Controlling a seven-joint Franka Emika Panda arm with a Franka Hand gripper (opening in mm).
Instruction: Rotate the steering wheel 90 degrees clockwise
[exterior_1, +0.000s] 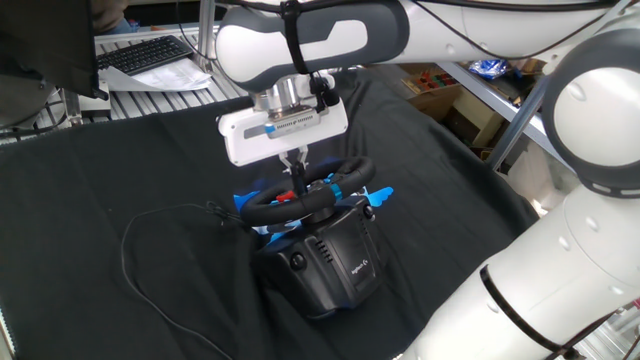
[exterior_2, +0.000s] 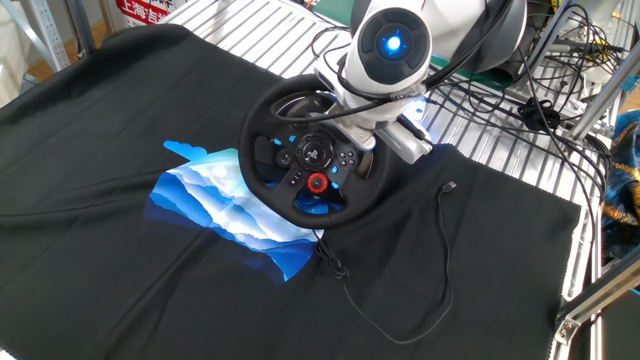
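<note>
Pincer (exterior_1: 298, 186) hangs over the steering wheel (exterior_1: 306, 194) rim, fingers close together, can't tell if clamped; wheel on its black base (exterior_1: 328, 262) on the bench (exterior_1: 120, 160)

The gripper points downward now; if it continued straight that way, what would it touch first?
Most likely the steering wheel: the gripper hangs just above its rim, near the hub, though exact depth is unclear.

steering wheel (exterior_2: 312, 155) | black rim, blue paddles, red hub btn | tilted on base, mid-table
</note>
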